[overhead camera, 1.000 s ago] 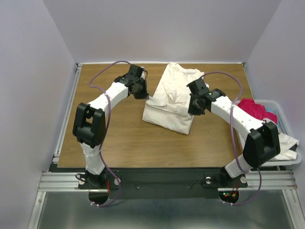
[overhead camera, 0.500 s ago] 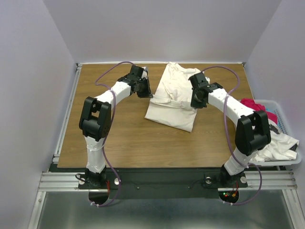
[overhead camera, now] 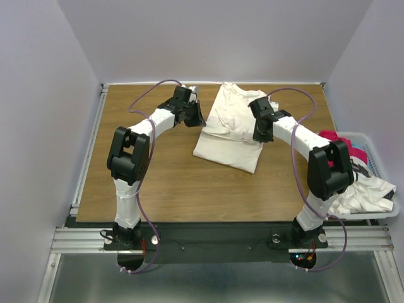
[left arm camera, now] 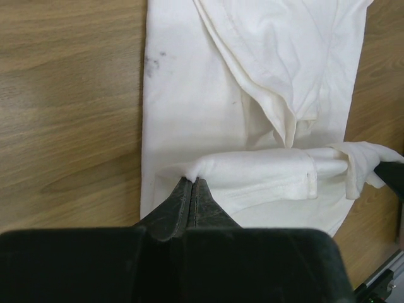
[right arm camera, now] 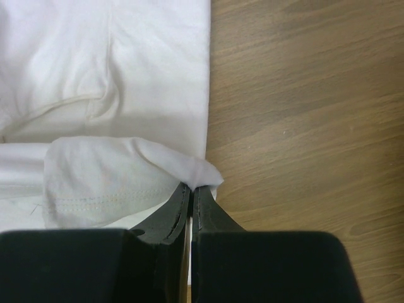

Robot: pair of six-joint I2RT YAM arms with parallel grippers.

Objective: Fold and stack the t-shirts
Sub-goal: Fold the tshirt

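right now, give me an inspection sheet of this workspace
surface: wooden table, brown wood-grain top
job's things: off-white t-shirt part-folded at the far middle; magenta-red t-shirt and white t-shirt heaped in the white basket at the right
clutter: nothing seen
grippers: left gripper shut on the off-white t-shirt's left fold; right gripper shut on its right fold
cables: purple cables arch over both arms
surroundings: plain walls on three sides

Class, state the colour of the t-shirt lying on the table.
Plain off-white t-shirt, clearest in the left wrist view.
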